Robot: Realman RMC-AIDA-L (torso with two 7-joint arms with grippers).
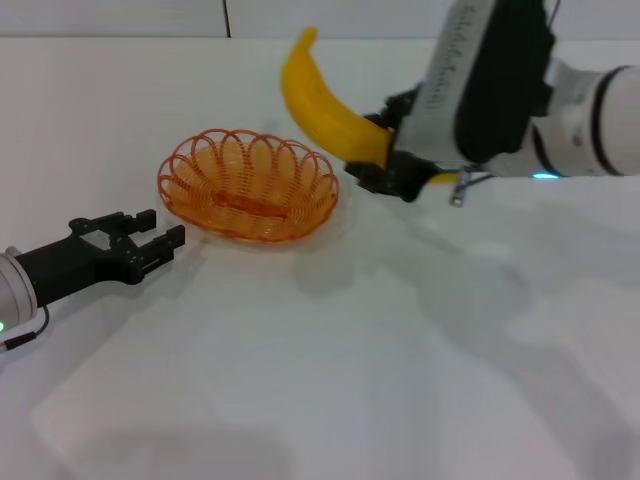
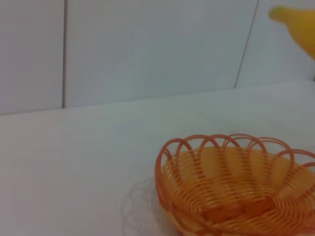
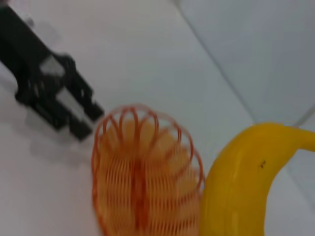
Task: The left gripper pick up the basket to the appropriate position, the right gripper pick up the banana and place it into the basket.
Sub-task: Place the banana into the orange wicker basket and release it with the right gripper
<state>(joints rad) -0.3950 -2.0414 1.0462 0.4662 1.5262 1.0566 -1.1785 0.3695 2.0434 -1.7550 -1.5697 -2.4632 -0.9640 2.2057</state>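
Yellow banana w/ right claw, above basket edge

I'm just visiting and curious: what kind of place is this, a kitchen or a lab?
Probably a robot test bench, not a kitchen: a bare white tabletop against plain white panels, holding only an orange looped-wire basket, while the right gripper lifts a plastic-looking yellow banana; the left gripper waits nearby.

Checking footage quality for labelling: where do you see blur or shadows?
Head view: soft shadows on the table under the right gripper. Left wrist view: banana out of focus, basket fairly clear. Right wrist view: left gripper and basket blurred.
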